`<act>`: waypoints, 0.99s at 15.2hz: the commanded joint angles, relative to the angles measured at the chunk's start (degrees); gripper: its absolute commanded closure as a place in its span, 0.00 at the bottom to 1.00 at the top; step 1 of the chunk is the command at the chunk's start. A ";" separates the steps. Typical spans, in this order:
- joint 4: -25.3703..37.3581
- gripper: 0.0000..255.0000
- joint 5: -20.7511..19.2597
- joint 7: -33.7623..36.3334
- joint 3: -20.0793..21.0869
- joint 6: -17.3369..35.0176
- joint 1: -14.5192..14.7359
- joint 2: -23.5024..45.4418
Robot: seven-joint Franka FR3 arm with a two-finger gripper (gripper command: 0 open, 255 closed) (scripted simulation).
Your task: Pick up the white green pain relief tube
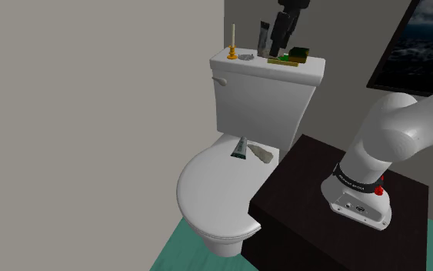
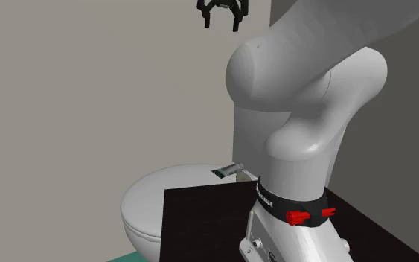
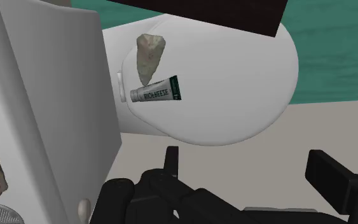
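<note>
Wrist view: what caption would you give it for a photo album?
Open gripper looking down on a tube lying beside a stone on the closed toilet lid.

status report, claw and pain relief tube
Claw open, up high, empty. Tube flat on toilet lid, unheld. Stone right beside it.

Flat, even, fairly bright light; edges crisp throughout. The lid [image 3: 234,76] below the gripper [image 3: 247,167] shades softly toward its rim; the stand [image 1: 299,192] beside it reads near black.
</note>
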 commanded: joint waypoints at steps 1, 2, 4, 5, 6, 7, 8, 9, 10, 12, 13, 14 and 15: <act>0.00 0.00 0.00 0.00 0.00 0.00 0.00 0.00; -1.67 0.00 0.13 1.74 0.80 1.89 -0.52 0.22; -4.78 0.00 0.41 5.24 2.42 5.68 -1.60 0.92; -6.23 0.00 0.53 7.00 3.24 7.58 -2.12 1.42; -7.60 0.00 0.65 8.77 4.07 9.50 -2.66 2.01; -8.89 0.00 0.76 10.55 4.89 11.43 -3.20 2.69; -10.10 0.00 0.85 12.35 5.72 13.37 -3.74 3.47; -11.24 0.00 0.94 14.14 6.59 15.31 -4.33 4.34; -12.30 0.00 0.99 15.97 7.44 17.27 -4.90 5.31; -14.20 0.00 1.01 19.67 9.16 21.21 -6.11 7.55; -15.03 0.00 0.97 21.56 10.03 23.20 -6.74 8.82; -15.78 0.00 0.88 23.47 10.91 25.18 -7.41 10.18; -16.45 0.00 0.73 25.42 11.78 27.18 -8.10 11.63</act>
